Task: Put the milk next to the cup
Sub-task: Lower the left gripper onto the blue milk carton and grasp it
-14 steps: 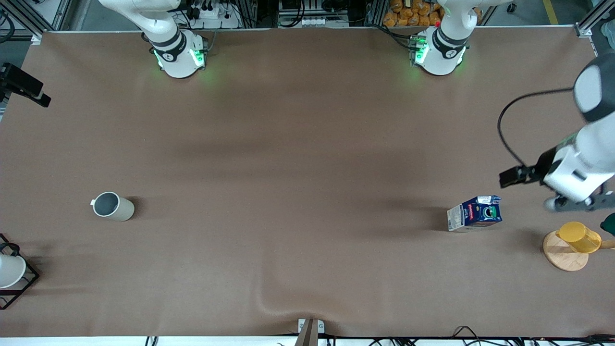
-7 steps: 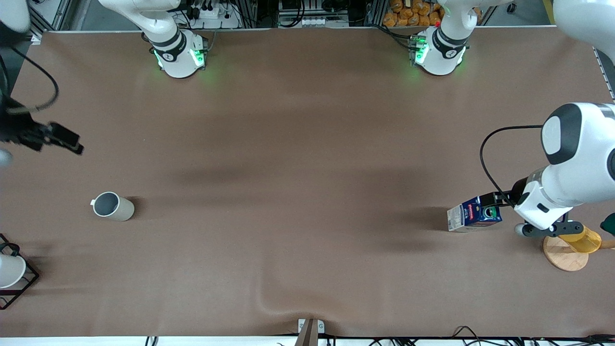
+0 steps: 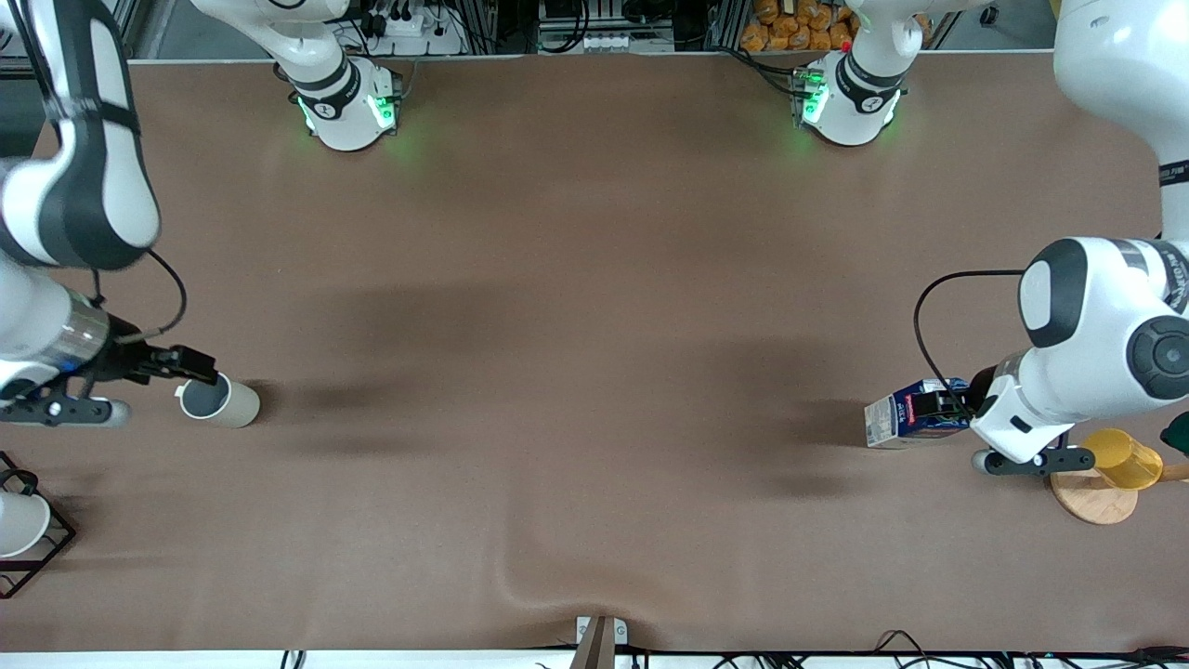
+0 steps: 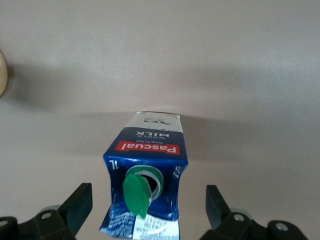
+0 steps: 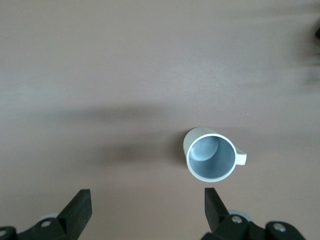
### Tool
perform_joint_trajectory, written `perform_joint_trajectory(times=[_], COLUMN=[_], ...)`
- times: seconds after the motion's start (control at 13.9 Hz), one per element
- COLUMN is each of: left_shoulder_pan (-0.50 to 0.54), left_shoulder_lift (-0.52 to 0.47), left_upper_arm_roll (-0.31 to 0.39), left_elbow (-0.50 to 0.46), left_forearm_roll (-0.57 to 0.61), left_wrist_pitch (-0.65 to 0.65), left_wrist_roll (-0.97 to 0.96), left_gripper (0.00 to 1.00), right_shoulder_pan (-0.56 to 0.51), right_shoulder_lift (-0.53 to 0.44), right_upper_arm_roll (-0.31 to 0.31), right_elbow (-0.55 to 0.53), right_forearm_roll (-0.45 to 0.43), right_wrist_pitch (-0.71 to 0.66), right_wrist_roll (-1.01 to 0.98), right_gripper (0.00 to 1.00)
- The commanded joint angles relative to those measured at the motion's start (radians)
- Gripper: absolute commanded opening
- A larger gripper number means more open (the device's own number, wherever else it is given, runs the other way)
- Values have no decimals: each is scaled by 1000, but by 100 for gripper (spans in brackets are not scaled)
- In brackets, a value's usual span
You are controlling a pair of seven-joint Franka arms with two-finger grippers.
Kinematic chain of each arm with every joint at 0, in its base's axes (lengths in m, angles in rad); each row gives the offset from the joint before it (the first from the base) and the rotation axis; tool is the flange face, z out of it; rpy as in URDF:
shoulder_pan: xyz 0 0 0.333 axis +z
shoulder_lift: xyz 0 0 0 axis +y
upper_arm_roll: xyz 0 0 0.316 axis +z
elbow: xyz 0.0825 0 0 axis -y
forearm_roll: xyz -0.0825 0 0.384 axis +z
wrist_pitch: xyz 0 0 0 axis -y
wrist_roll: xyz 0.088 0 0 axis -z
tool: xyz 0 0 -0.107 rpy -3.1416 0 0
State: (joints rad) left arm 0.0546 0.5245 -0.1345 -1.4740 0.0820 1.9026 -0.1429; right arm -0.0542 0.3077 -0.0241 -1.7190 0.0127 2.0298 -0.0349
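The milk [image 3: 915, 418] is a dark blue carton that stands upright toward the left arm's end of the table. In the left wrist view the milk [image 4: 147, 165] shows its red label and its green cap lid flipped open. My left gripper [image 3: 1022, 460] hangs over the milk's top. It is open [image 4: 147, 207], with a finger on each side of the carton and not touching it. The cup [image 3: 218, 400] is a beige mug with a grey inside, toward the right arm's end. My right gripper [image 3: 56, 409] is open and empty [image 5: 147, 207] over the table beside the cup [image 5: 210, 155].
A yellow cup [image 3: 1119, 460] hangs on a wooden mug stand with a round base close to the left hand. A white cup in a black wire frame [image 3: 19, 525] stands at the table's edge near the right hand. A fold in the cloth [image 3: 548, 590] rises by the front edge.
The left arm has swung in and come down over the milk. The right arm has come into view and moved to beside the cup. The milk and cup have not moved.
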Motion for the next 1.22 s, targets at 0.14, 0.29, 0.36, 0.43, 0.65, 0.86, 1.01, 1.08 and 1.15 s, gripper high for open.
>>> perform_joint_trajectory(times=[0.14, 0.29, 0.36, 0.43, 0.65, 0.86, 1.01, 1.08, 1.15], left_shoulder_pan=[5, 5, 5, 7, 11, 16, 16, 16, 16], left_shoulder_lift=[17, 17, 17, 17, 14, 11, 9, 9, 9], left_upper_arm_roll=[-7, -7, -7, -7, -7, -5, -5, -5, -5], left_elbow=[-2, -12, -18, -23, -34, -32, -32, -32, -31], left_forearm_roll=[24, 24, 24, 24, 24, 22, 22, 22, 22], left_wrist_pitch=[7, 6, 6, 6, -5, -10, -10, -11, -13], left_wrist_roll=[17, 17, 17, 17, 45, 80, 83, 83, 83], left_gripper=[100, 100, 100, 100, 96, 81, 74, 68, 61], right_shoulder_pan=[-47, -49, -49, -50, -67, -67, -69, -69, -69], right_shoulder_lift=[63, 79, 99, 122, 166, 177, 188, 191, 192], right_upper_arm_roll=[7, 7, 7, 7, 7, 7, 7, 7, 7], right_elbow=[-94, -137, -139, -139, -129, -125, -125, -126, -128], right_forearm_roll=[-10, -10, -10, -10, -11, -13, -11, -11, -11], right_wrist_pitch=[84, 136, 156, 179, 211, 217, 224, 237, 243], right_wrist_roll=[-20, -20, -20, -20, -20, -20, -20, -20, -20], right_gripper=[90, 71, 67, 64, 62, 61, 28, 13, 2])
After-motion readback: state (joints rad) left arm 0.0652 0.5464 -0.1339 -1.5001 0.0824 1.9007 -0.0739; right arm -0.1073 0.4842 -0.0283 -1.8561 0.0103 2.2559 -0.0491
